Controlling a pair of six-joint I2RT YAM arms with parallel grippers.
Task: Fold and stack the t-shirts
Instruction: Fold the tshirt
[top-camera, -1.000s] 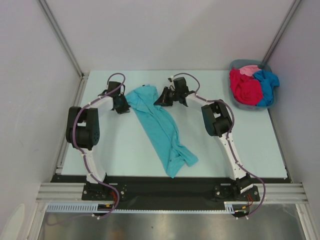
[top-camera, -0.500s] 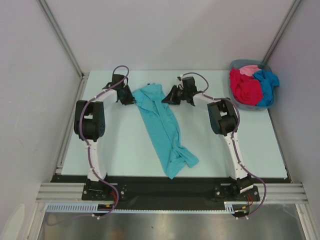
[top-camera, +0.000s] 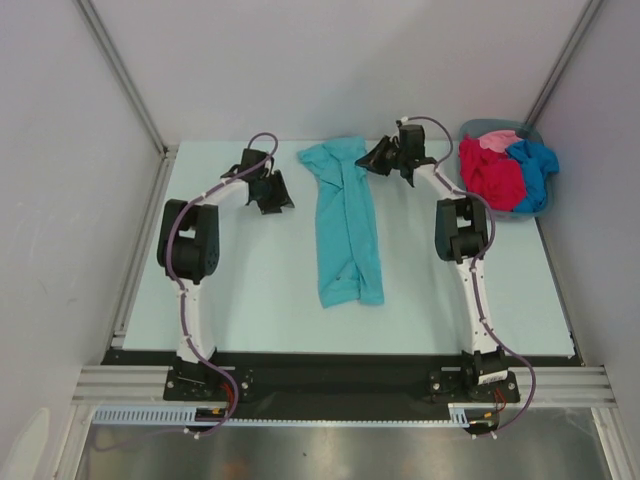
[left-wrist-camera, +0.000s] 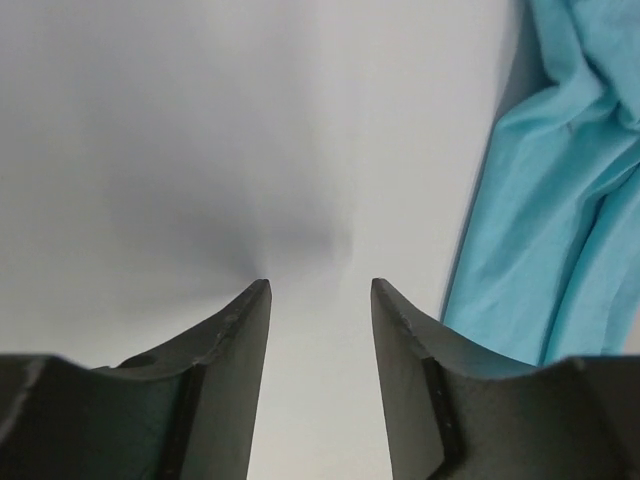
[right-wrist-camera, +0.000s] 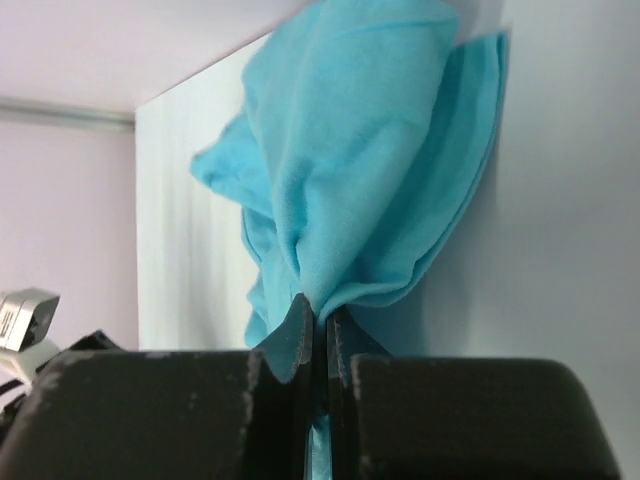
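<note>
A teal t-shirt lies stretched lengthwise down the middle of the table, its top end near the far edge. My right gripper is shut on that top end, and the pinched teal cloth bunches out from between its jaws. My left gripper stands open to the left of the shirt with bare table between its fingers. The teal cloth lies just to its right, apart from it. Crimson, pink and blue t-shirts are heaped in the basket.
The grey-blue basket sits at the table's far right corner. The enclosure's walls and aluminium posts rise close behind the table's far edge.
The left gripper opened and let go of the teal shirt. The right gripper pulled the shirt's top end toward the far right, so the shirt now lies straight.
</note>
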